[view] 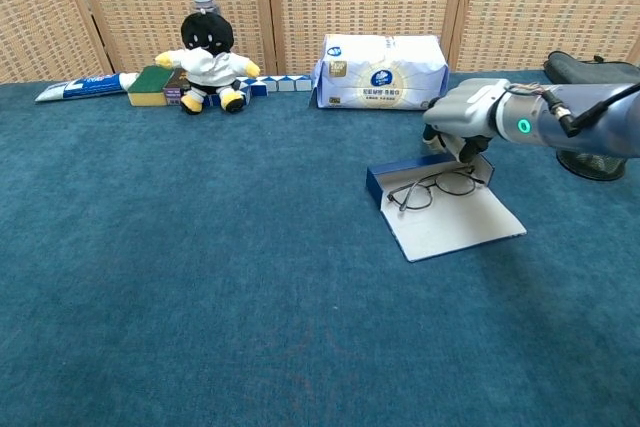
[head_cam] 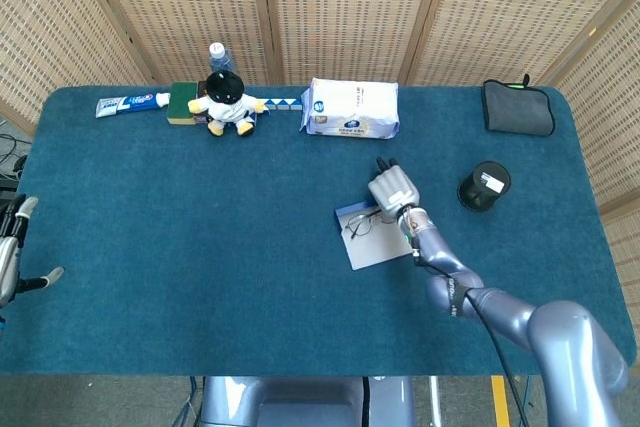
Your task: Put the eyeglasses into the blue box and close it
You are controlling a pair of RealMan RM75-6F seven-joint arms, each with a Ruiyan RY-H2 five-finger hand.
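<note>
The blue box (head_cam: 343, 214) (view: 384, 185) lies open right of the table's middle, its pale lid (head_cam: 377, 250) (view: 455, 225) flat on the cloth toward me. The eyeglasses (head_cam: 362, 222) (view: 432, 189) rest across the tray and the lid's hinge. My right hand (head_cam: 393, 190) (view: 468, 119) sits at the box's far right corner, fingers curled down over its back wall, gripping it. My left hand (head_cam: 12, 247) hangs off the table's left edge with fingers apart and nothing in it; the chest view does not show it.
A tissue pack (head_cam: 350, 107) (view: 382, 72), a plush toy (head_cam: 228, 102) (view: 207, 65), a toothpaste tube (head_cam: 130, 103) and a bottle (head_cam: 217, 53) line the far edge. A black cylinder (head_cam: 484, 185) stands right of the hand. A dark pouch (head_cam: 518, 107) lies at the far right corner.
</note>
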